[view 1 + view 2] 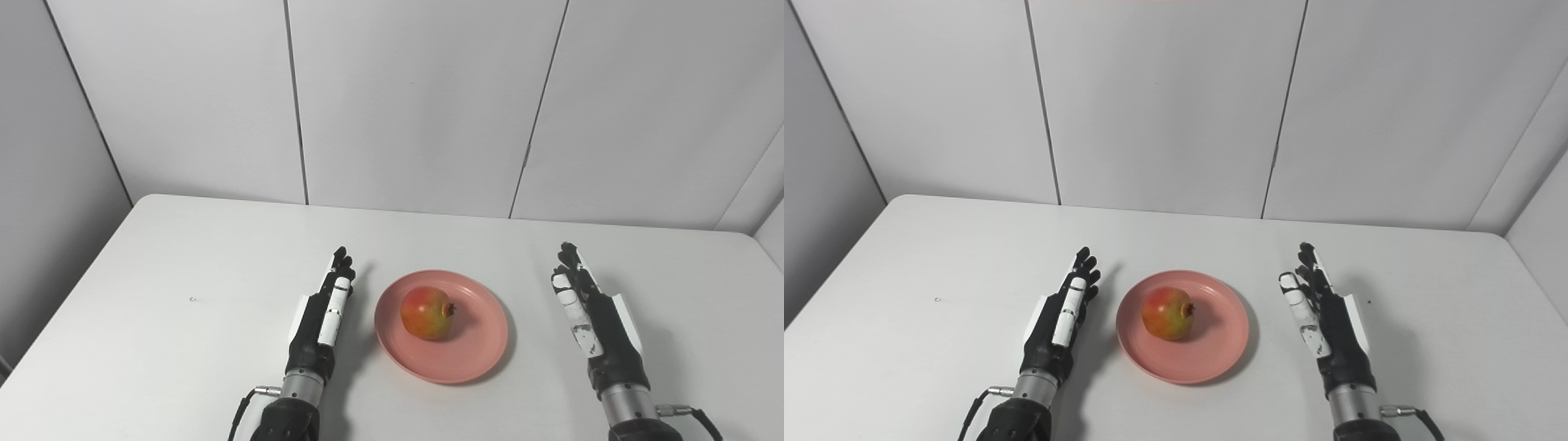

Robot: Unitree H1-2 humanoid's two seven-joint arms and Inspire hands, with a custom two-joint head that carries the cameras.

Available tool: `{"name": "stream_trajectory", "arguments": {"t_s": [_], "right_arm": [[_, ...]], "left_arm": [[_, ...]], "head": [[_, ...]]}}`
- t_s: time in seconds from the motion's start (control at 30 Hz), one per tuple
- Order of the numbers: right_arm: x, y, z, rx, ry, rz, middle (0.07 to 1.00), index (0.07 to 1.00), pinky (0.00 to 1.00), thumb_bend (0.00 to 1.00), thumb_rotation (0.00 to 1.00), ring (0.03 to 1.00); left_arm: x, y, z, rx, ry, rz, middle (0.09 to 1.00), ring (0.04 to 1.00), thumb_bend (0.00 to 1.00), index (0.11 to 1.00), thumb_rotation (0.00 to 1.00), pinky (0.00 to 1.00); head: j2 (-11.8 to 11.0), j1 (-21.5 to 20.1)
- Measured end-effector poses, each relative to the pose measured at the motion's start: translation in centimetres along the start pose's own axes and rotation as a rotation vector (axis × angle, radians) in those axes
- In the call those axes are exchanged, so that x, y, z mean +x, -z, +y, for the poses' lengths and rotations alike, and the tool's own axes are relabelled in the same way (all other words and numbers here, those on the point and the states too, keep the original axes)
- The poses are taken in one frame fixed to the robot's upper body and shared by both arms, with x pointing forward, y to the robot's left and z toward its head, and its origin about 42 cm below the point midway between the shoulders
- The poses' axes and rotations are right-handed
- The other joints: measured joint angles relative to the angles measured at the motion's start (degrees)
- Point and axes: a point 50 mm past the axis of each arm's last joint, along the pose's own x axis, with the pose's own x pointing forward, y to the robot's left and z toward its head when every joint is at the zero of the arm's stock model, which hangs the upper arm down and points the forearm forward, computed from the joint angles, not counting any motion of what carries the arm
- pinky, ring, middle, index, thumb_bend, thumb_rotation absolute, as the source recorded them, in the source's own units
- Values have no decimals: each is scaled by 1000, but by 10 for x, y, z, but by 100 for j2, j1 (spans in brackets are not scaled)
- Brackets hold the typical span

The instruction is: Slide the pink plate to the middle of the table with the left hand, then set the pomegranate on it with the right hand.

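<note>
Look at the lower middle of the frame: the pink plate [441, 327] sits flat on the white bench [184, 257], about in the middle, and the pomegranate [427, 313] rests on it, a little toward the plate's left side. It looks like both jobs are done. Your left hand [323, 315] is just left of the plate, near it but not touching, with its fingers straight out and apart, holding nothing. Your right hand [589, 318] is off to the right, well apart from the plate, also stretched flat and holding nothing. If you ever need to move the fruit again, think of it as a round, hard ball with smooth, shiny skin. It is probably a bit heavy for its size and it can roll, so wrap your fingers around its wide middle from the sides and keep your thumb across from them. Don't pinch the small dark crown on its right side, because that bit may snap. The plate looks stiff, thin and light, with a low rim, and it likely slides easily on this smooth bench. Push it softly at the rim with flat fingers. A hard shove could make the pomegranate roll off, since the rim is too low to stop it.
</note>
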Motion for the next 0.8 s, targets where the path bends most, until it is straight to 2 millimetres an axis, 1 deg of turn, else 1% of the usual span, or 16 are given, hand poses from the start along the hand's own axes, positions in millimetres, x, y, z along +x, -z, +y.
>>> {"name": "stream_trajectory", "arguments": {"t_s": [0.03, 0.07, 0.17, 0.23, 0.27, 0.37, 0.53, 0.67, 0.8], "right_arm": [[0, 0, 2, 20, -4, 2, 985, 993, 996, 727, 1000, 978], [0, 0, 4, 45, -9, 4, 994, 997, 999, 658, 1000, 990], [0, -1, 8, 112, -23, 2, 998, 996, 1000, 567, 1000, 997], [0, -1, 9, 134, -30, 1, 996, 993, 1000, 485, 1000, 991], [0, -1, 10, 153, -34, 0, 996, 993, 1000, 479, 1000, 990], [-3, 1, 13, 177, -42, 8, 986, 981, 991, 391, 1000, 974], [-11, 8, 17, 184, -46, 35, 979, 973, 987, 336, 1000, 970], [-11, 8, 18, 205, -44, 35, 979, 970, 999, 332, 1000, 971], [-11, 8, 18, 230, -42, 33, 973, 964, 989, 327, 1000, 964]], "left_arm": [[0, -1, 0, 1, 3, -7, 1000, 996, 441, 1000, 1000, 1000], [0, -1, 0, 3, 5, -10, 1000, 999, 435, 1000, 1000, 1000], [-1, 0, 0, 7, 14, -17, 1000, 1000, 431, 1000, 1000, 1000], [-2, 0, 1, 7, 20, -21, 1000, 1000, 429, 1000, 1000, 1000], [-3, 0, 1, 6, 24, -22, 1000, 1000, 428, 1000, 1000, 1000], [-6, 1, 1, 6, 31, -25, 1000, 1000, 425, 1000, 1000, 1000], [-12, -2, -1, 5, 38, -37, 1000, 1000, 432, 1000, 1000, 1000], [-12, -1, 0, 10, 52, -36, 1000, 1000, 434, 1000, 1000, 1000], [-12, -1, 0, 6, 56, -36, 1000, 1000, 431, 1000, 1000, 1000]], "head": [[0, 0], [0, -9], [0, 8], [-17, 17], [-17, 17], [-9, -53], [9, -115], [9, -106], [9, -123]]}}
